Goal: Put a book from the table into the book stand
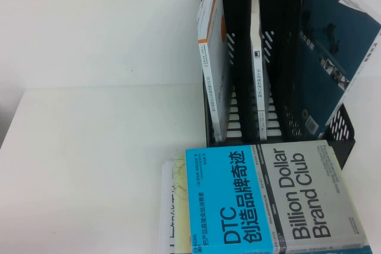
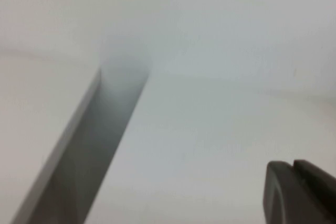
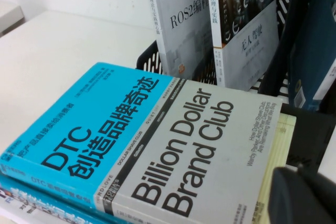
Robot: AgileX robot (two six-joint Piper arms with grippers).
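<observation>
A: Where is the book (image 1: 336, 57) found?

B: It is seen in the book stand (image 1: 280, 4), in the slot on the robot's right, tilted rather than upright — its dark teal-blue back cover is turned toward the high camera and its upper corner rises past the stand's rim. In the right wrist view only a blue strip of it (image 3: 315, 51) is shown behind a black divider.

A: What else is held by the stand?

B: A white book with an orange spine mark (image 1: 213, 57) is stood in the left slot, and a slimmer white book (image 1: 256, 57) in the middle one.

A: And on the table (image 1: 89, 165)?

B: A stack is laid just in front of the stand. The cyan-and-grey "Billion Dollar Club" book (image 1: 268, 200) is placed on top, with pale books or papers (image 1: 172, 206) showing from under its left edge.

A: How is the left gripper (image 2: 302, 192) described?

B: It is found away from the books, over bare white surface; a dark fingertip is seen at the corner of the left wrist view. It is fully closed — nothing is gripped.

A: The right gripper (image 3: 304, 198)?

B: Only a dark rounded part is seen at the lower edge of the right wrist view, near the stack. Its jaws are fully closed, with nothing gripped.
</observation>
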